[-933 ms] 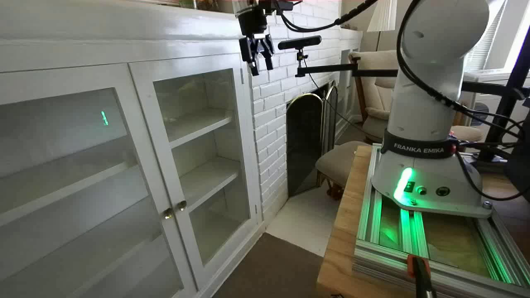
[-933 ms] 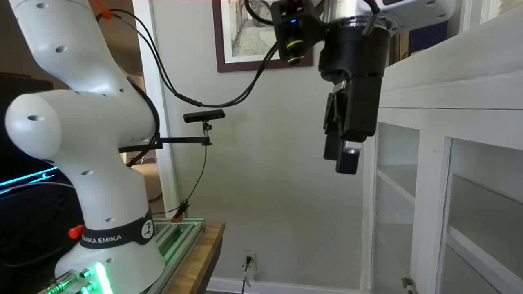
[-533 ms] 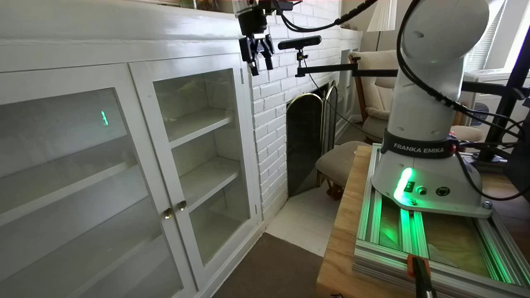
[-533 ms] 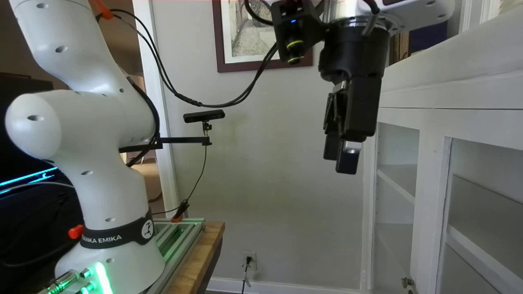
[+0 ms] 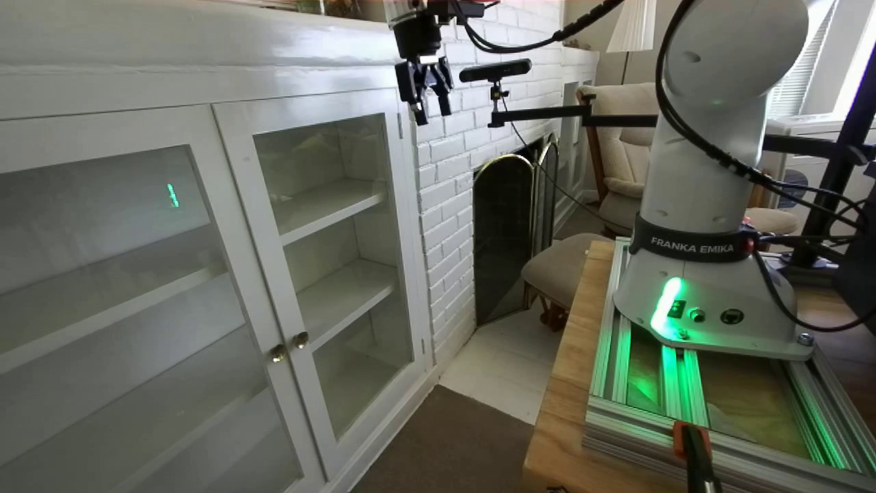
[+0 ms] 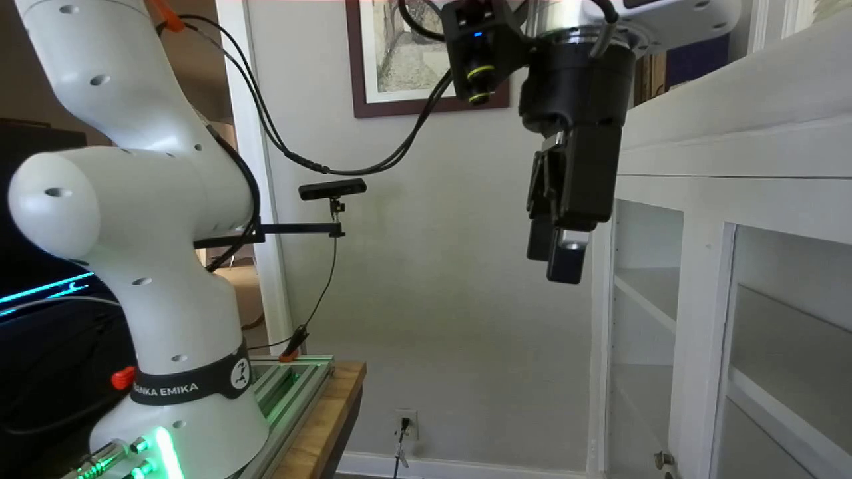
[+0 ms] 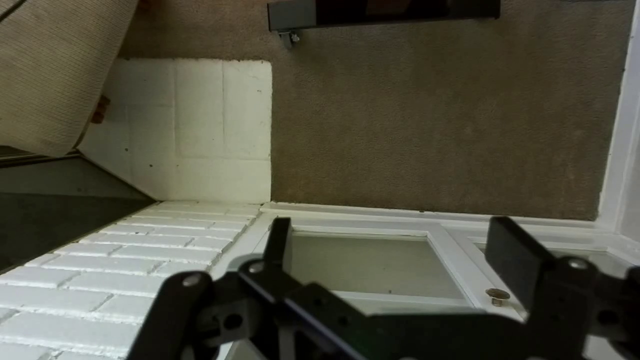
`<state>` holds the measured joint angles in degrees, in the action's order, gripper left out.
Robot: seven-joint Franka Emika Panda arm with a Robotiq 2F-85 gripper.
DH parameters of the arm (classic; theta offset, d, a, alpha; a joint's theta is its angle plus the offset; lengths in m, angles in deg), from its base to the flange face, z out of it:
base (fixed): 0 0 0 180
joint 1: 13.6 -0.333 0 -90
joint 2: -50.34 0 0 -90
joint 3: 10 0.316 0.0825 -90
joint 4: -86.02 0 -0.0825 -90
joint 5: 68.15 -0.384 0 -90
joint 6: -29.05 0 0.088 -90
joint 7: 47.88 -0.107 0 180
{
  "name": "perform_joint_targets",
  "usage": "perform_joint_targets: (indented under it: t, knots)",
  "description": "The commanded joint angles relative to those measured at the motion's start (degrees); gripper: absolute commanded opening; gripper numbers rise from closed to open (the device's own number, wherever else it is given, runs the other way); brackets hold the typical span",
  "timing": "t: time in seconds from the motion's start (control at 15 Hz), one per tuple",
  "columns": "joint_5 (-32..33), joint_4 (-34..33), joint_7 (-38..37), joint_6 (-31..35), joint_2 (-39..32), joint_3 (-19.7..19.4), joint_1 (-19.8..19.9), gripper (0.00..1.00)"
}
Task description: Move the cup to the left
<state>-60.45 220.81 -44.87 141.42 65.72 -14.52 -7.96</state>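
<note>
No cup shows in any of the views now. My black gripper hangs pointing down in front of the white cabinet and shows in both exterior views (image 5: 434, 118) (image 6: 552, 263). In the wrist view, the two fingers (image 7: 391, 225) stand wide apart with nothing between them. The gripper is open and touches nothing. Behind the fingers in the wrist view are a glass cabinet door (image 7: 370, 265) and a brass knob (image 7: 498, 295).
The cabinet's ledge (image 5: 205, 41) runs near gripper height, with cut-off objects (image 5: 335, 8) on top. Beside it are a white brick wall (image 5: 448, 205) and a fireplace screen (image 5: 503, 239). An ottoman (image 5: 558, 267) stands by the wooden table (image 5: 571, 370). A camera on a bar (image 5: 495, 70) sticks out nearby.
</note>
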Motion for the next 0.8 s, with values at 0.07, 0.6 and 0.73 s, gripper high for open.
perform_joint_targets:
  t: [0.07,0.6,0.73]
  knots:
    - [0.0,-0.1,0.0,-0.1,0.0,-0.2,-0.2,1.0]
    - [-3.4,-6.0,2.5,-10.0,4.0,0.8,-2.1,1.0]
    - [0.0,-0.1,0.0,-0.1,0.0,-0.2,-0.2,1.0]
